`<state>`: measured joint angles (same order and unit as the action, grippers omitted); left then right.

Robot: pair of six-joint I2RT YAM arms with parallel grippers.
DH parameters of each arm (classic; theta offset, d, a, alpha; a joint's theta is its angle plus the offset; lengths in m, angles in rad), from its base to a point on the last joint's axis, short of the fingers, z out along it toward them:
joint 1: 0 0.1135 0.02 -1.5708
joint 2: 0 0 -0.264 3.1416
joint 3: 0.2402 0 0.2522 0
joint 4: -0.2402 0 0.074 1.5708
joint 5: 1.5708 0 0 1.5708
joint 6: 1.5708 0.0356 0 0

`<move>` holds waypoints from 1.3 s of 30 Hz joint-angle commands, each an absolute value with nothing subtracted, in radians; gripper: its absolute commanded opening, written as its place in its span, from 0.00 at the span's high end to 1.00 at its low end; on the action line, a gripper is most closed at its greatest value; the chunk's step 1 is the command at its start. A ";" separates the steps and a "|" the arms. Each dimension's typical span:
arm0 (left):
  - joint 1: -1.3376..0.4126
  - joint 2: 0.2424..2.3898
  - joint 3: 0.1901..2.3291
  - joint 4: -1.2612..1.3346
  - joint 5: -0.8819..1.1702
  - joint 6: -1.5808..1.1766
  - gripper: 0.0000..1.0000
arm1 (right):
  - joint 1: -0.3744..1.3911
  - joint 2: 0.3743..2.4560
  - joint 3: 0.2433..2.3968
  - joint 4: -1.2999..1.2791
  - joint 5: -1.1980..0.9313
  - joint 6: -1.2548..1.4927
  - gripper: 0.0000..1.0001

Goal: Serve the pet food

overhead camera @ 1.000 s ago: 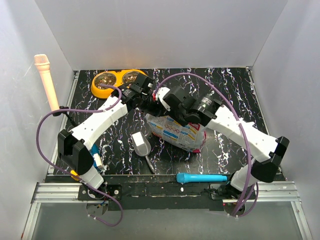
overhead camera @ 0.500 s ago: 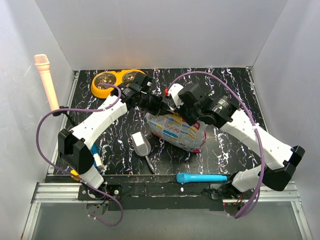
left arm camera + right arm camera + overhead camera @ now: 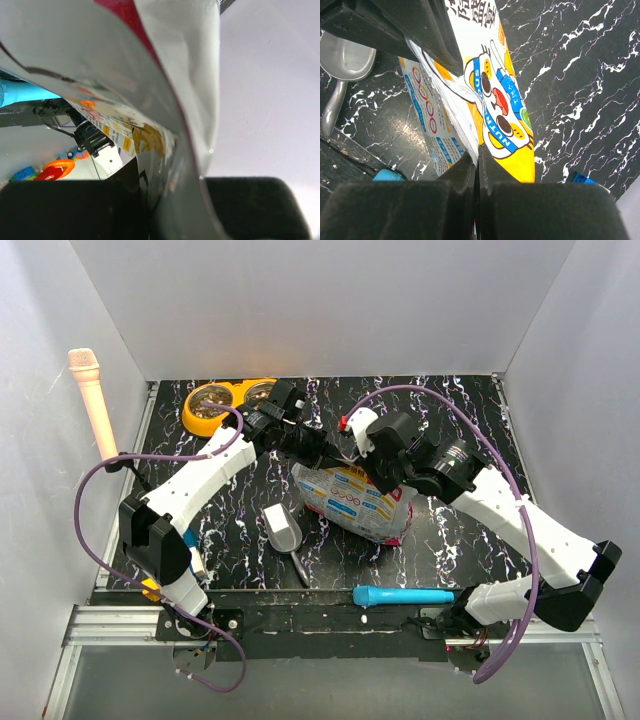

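Observation:
The printed pet food pouch lies on the black marbled table, its top edge lifted. My left gripper is shut on that top edge from the left. My right gripper is shut on it from the right, close beside the left one. In the left wrist view the silvery pouch fills the frame between the dark fingers. In the right wrist view the fingers pinch the pouch's yellow-blue edge. Brownish kibble seems to lie in the orange bowl's cups. No kibble shows in the pouch.
The orange double bowl stands at the back left. The grey metal scoop lies left of the pouch and shows in the right wrist view. A blue tube lies at the near edge. A pink microphone-shaped object leans on the left wall.
The right arm's elbow has swung out to the right and its gripper has shifted right along the pouch top. The left gripper has stayed almost in place. Both stay shut on the pouch.

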<state>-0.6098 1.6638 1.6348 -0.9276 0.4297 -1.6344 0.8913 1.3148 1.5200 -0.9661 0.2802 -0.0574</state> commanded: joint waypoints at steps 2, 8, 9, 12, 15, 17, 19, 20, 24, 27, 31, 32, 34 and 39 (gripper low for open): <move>-0.506 1.635 1.693 -0.913 0.324 -1.640 1.00 | 0.859 1.236 1.525 -1.213 0.443 -0.008 0.99; -0.500 1.644 1.692 -0.908 0.345 -1.649 1.00 | 0.864 1.169 1.486 -1.170 0.379 -0.054 0.99; -0.500 1.647 1.690 -0.913 0.351 -1.649 1.00 | 0.864 1.176 1.496 -1.172 0.361 -0.051 0.99; -0.500 1.655 1.681 -0.914 0.359 -1.640 0.82 | 0.864 1.178 1.508 -1.131 0.273 -0.049 0.93; -0.500 1.654 1.675 -0.902 0.341 -1.625 0.79 | 0.864 1.192 1.508 -1.111 0.281 -0.037 0.83; -0.499 1.649 1.678 -0.888 0.322 -1.612 1.00 | 0.864 1.209 1.516 -1.118 0.284 -0.038 0.76; -0.499 1.649 1.692 -0.888 0.296 -1.600 1.00 | 0.864 1.219 1.514 -1.123 0.296 -0.043 0.75; -0.499 1.649 1.703 -0.894 0.287 -1.595 1.00 | 0.864 1.221 1.509 -1.123 0.307 -0.048 0.75; -0.499 1.680 1.781 -0.957 0.259 -1.572 1.00 | 0.861 1.215 1.486 -1.161 0.400 -0.061 0.99; -0.499 1.698 1.827 -0.989 0.247 -1.557 1.00 | 0.862 1.178 1.456 -1.151 0.399 -0.081 0.99; -0.497 1.681 1.795 -0.927 0.256 -1.565 1.00 | 0.861 1.146 1.459 -1.131 0.290 -0.078 0.99; -0.499 1.675 1.784 -0.919 0.249 -1.563 0.87 | 0.861 1.138 1.462 -1.117 0.264 -0.069 0.99; -0.495 1.658 1.775 -0.937 0.226 -1.543 0.66 | 0.861 1.141 1.471 -1.098 0.223 -0.063 0.99; -0.488 1.621 1.703 -0.904 0.207 -1.529 0.65 | 0.861 1.175 1.477 -1.074 0.224 -0.051 0.83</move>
